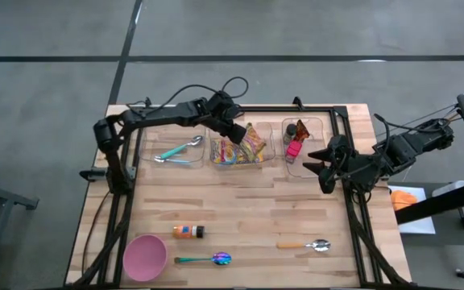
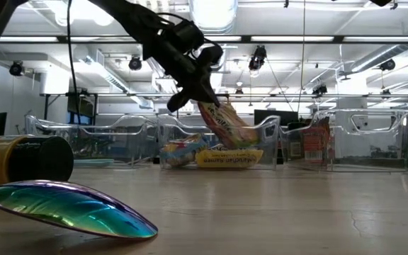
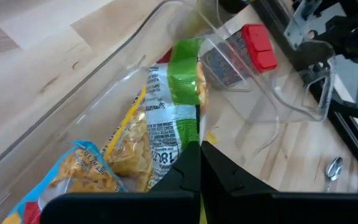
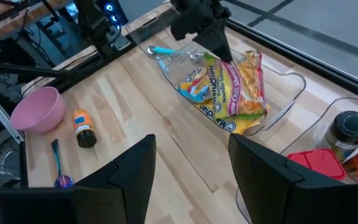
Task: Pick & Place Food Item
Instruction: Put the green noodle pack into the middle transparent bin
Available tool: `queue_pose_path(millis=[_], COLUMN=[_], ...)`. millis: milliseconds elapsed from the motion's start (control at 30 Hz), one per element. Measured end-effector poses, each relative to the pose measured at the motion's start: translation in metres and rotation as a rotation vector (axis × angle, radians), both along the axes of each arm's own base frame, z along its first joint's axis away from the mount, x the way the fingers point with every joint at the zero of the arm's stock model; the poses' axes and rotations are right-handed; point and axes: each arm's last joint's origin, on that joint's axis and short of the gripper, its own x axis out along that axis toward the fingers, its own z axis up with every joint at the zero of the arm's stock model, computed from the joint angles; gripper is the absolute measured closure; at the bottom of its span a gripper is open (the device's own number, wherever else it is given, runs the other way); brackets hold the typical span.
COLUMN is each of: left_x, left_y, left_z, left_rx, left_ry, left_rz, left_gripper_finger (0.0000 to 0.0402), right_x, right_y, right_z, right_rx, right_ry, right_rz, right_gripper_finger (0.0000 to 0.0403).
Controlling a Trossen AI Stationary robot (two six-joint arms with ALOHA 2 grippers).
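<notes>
1. My left gripper (image 1: 236, 131) is pressed together on the top edge of a noodle packet (image 1: 252, 142), which stands tilted in the middle clear bin (image 1: 216, 161).
2. Other snack packets (image 1: 230, 152) lie in that bin beneath it.
3. My right gripper (image 1: 322, 165) hangs spread and empty just beside the right clear bin (image 1: 316, 125), which holds a red-capped bottle (image 1: 294, 150).
4. Utensils (image 1: 177, 151) lie in the left bin.
5. Near the table's front edge are a pink bowl (image 1: 144, 256), an orange bottle (image 1: 188, 232) and two spoons (image 1: 304, 245).

Rainbow-coloured spoon (image 2: 69, 205) at left edge.
</notes>
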Motion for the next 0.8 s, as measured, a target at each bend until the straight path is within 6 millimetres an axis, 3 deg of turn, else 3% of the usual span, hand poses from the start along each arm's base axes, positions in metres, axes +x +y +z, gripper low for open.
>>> queue_pose_path(millis=[800], left_x=[-0.004], left_y=[-0.012], left_z=[-0.015], left_rx=[0.080], left_ry=[0.185], left_rz=[-0.029], left_gripper_finger=[0.0401], right_x=[0.000], right_y=[0.000], right_z=[0.000], right_rx=[-0.002], right_ry=[0.000], right_rz=[0.001], right_gripper_finger=[0.0202])
